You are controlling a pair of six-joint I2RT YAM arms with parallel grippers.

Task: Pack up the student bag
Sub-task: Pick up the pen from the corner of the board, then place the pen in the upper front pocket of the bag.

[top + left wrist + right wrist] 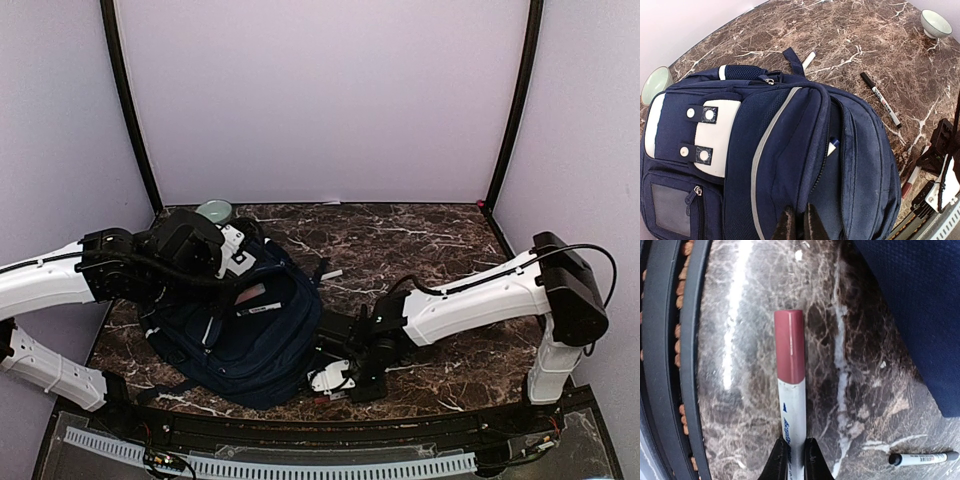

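Navy-blue fabric student backpack (255,350) lies centre-left, a blue-capped pen (832,146) already in its open pocket. Left gripper (799,222) pinches its fabric. Right gripper (795,460) pinches a red-capped white marker (790,365); a black marker (880,99) lies unpacked.

Navy-blue student bag (790,150) is lying flat, front up, on marble table (440,250), left side, one zip compartment gaping open
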